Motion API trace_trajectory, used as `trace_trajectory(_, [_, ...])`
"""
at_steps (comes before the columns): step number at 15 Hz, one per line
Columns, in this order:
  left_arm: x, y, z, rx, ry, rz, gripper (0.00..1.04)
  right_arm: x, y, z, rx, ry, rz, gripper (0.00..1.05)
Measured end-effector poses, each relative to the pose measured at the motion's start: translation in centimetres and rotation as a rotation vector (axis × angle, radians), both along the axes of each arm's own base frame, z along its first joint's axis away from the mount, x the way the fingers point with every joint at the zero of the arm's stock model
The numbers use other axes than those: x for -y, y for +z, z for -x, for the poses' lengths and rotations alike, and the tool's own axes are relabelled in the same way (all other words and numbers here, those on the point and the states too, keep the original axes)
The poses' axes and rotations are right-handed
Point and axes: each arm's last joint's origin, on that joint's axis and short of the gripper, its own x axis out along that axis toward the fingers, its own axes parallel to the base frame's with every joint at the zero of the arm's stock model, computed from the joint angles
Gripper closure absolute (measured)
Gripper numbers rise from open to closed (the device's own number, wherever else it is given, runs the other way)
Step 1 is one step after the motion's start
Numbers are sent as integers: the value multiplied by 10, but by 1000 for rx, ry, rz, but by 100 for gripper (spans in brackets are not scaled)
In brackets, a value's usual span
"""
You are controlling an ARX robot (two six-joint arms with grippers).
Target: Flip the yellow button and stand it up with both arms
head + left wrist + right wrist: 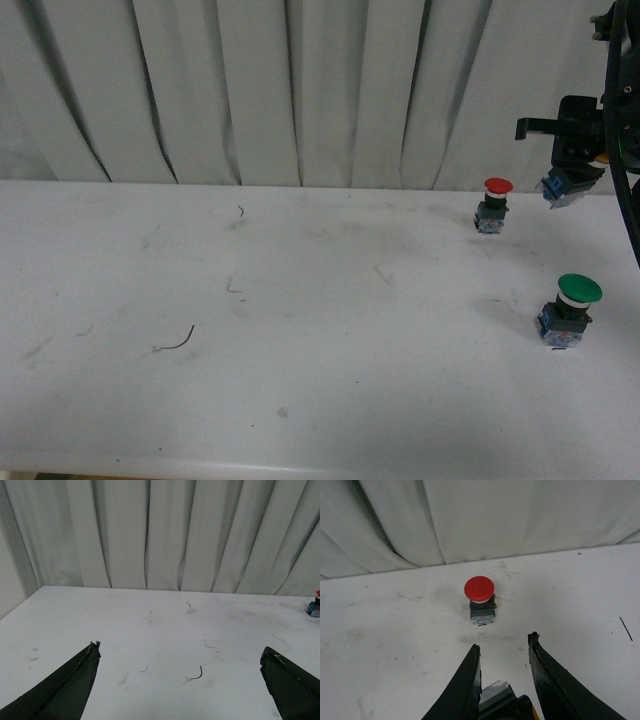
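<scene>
The yellow button (pixel 563 186) hangs above the table at the far right, tilted, its blue base pointing down-left and a sliver of orange cap behind. My right gripper (pixel 572 160) is shut on it. In the right wrist view the button's grey-blue base and black collar (pixel 499 701) sit between the two black fingers (pixel 465 690), with a trace of yellow at the lower edge. My left gripper (pixel 180 652) is open over bare table, its fingertips (pixel 87 665) far apart with nothing between them. The left arm is out of the front view.
A red-capped button (pixel 493 205) stands upright near the back right of the white table (pixel 300 300), also seen in the right wrist view (pixel 481 600). A larger green-capped button (pixel 570 312) stands nearer the front right. A small bent wire (pixel 178 341) lies left of centre. Grey curtain behind.
</scene>
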Motion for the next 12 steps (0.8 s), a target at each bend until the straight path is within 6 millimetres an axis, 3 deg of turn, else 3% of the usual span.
trace_trajectory(2, [0, 0, 0, 0, 0, 0, 7, 11, -15, -46, -139, -208, -109, 75])
trace_trajectory(3, [0, 0, 0, 0, 0, 0, 7, 11, -39, -62, -219, -258, -121, 75])
trace_trajectory(7, [0, 0, 0, 0, 0, 0, 7, 9, -69, -72, -311, -268, -105, 75])
trace_trajectory(12, [0, 0, 0, 0, 0, 0, 7, -12, -78, -86, -354, -253, -89, 75])
